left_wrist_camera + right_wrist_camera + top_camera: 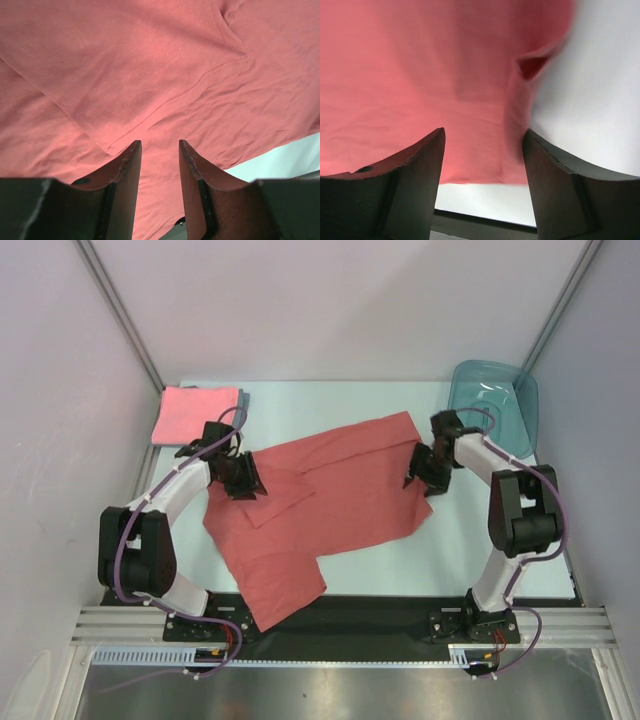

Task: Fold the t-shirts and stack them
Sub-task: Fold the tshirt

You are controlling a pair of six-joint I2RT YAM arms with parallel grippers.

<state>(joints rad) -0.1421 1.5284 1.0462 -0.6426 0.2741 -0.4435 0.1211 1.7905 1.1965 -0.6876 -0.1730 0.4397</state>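
A dull brick-red t-shirt [320,505] lies spread and rumpled across the middle of the table, its lower part hanging over the near edge. My left gripper [243,477] is open just above the shirt's left side by a folded-over sleeve [165,90]; nothing is between its fingers. My right gripper [422,472] is open over the shirt's right edge [470,100], empty. A folded pink t-shirt [196,413] lies at the back left on top of a grey-blue one [243,398], of which only a sliver shows.
A teal translucent tub [495,400] stands at the back right corner. White walls close in the table on the left, back and right. Bare table [500,560] shows right of the shirt.
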